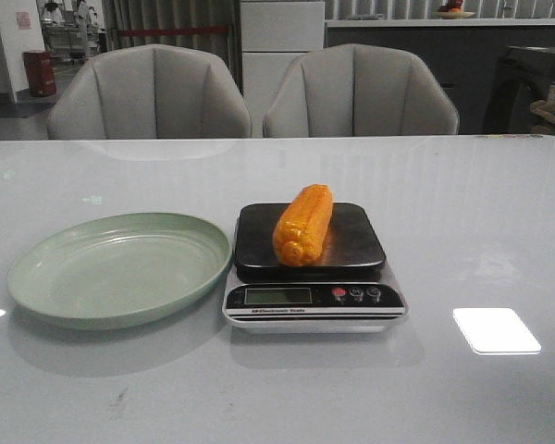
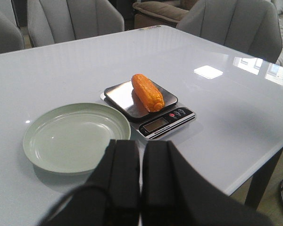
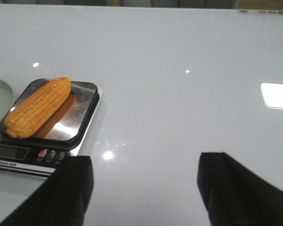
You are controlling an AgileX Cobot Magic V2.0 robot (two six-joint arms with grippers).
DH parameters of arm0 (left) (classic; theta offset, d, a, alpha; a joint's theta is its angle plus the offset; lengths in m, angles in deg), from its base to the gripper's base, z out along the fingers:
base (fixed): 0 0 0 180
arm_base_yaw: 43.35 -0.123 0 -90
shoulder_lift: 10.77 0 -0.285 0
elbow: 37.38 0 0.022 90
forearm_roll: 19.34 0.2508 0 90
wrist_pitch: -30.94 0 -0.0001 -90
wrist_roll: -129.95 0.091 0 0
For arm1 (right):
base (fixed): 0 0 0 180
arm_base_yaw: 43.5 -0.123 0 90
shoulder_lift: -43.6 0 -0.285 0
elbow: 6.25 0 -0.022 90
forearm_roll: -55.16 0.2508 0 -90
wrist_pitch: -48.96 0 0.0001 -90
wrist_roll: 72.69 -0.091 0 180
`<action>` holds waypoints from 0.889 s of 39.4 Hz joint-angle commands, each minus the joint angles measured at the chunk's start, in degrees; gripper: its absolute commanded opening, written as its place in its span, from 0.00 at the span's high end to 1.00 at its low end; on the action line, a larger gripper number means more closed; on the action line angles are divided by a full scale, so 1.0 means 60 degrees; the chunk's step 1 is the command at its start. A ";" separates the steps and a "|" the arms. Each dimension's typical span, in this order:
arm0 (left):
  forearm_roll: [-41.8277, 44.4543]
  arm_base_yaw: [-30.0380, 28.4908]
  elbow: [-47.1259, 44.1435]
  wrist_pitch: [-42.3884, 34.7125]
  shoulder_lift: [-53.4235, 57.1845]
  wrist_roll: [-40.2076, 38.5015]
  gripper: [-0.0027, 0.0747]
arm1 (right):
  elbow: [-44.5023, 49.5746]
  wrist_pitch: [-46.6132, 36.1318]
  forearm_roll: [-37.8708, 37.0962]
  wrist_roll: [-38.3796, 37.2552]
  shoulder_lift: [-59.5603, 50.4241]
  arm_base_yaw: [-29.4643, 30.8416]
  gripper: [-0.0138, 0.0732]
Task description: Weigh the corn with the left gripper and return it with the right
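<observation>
With our left gripper [image 2: 141,188] closed empty and right gripper [image 3: 144,188] spread, the corn [image 1: 304,225] mid-table on the scale [image 1: 312,301] may roll if nudged off-centre.

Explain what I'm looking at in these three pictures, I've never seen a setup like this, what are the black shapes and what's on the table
This is a two-armed robot at a white table. One picture looks forward from the robot's front; the other two come from small cameras on each wrist, so the black shapes at their bottom edges are the robot's own claws. The left gripper has its fingers pressed together and holds nothing. The right gripper is spread wide open, also empty. On the table sits a kitchen scale with the corn lying on its black platform. Beside it, on the robot's left, is an empty green plate. Two chairs stand behind.
</observation>
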 commanded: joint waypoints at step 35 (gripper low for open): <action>-0.0029 0.0034 0.0236 -0.0744 0.0094 0.0000 0.82 | -1.0539 0.4819 -0.0012 -0.3665 1.0944 -0.3215 0.15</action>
